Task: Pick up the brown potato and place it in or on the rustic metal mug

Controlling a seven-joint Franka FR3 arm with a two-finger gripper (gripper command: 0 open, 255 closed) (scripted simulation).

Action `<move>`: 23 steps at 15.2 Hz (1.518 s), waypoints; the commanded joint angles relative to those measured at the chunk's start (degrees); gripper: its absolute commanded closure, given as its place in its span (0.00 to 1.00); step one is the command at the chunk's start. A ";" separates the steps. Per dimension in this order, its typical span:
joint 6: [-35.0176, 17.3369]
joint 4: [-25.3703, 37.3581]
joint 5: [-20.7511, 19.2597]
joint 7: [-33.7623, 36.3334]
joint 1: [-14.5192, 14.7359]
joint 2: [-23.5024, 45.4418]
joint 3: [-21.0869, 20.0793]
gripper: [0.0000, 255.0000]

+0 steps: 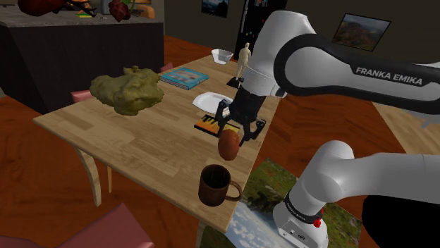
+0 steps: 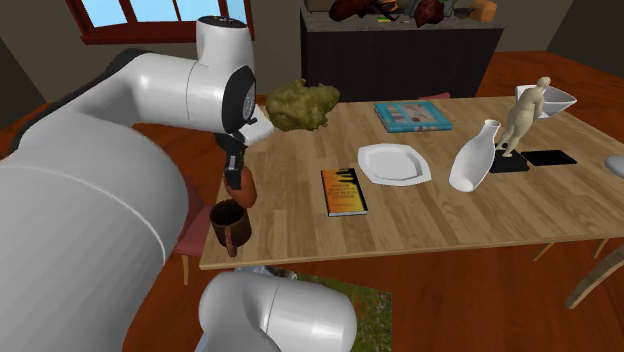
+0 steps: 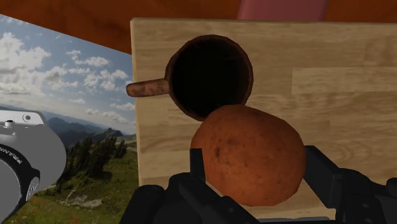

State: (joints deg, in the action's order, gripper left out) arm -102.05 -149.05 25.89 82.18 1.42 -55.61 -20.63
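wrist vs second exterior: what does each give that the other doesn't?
Wrist: a look straight down into the mug, the potato overlapping its rim, and the fingers clasping the potato on both sides. Second exterior: the rest of the tabletop with a book, plate, vase and figurine, and a side look at the potato held higher than the mug. Both: potato, mug, table.
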 commanded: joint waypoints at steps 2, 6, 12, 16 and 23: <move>2.11 -2.36 1.42 2.20 2.12 -4.84 -0.92 1.00; -0.54 -5.49 2.56 1.74 2.66 -5.28 -1.98 1.00; -4.73 -9.96 4.52 1.03 3.54 -5.46 -3.76 1.00; -7.73 -12.76 6.00 0.54 4.20 -5.18 -5.08 1.00; -8.90 -13.76 6.58 0.36 4.48 -4.98 -5.58 1.00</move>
State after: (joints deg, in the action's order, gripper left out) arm -110.97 -162.44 32.48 82.57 5.91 -60.76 -26.09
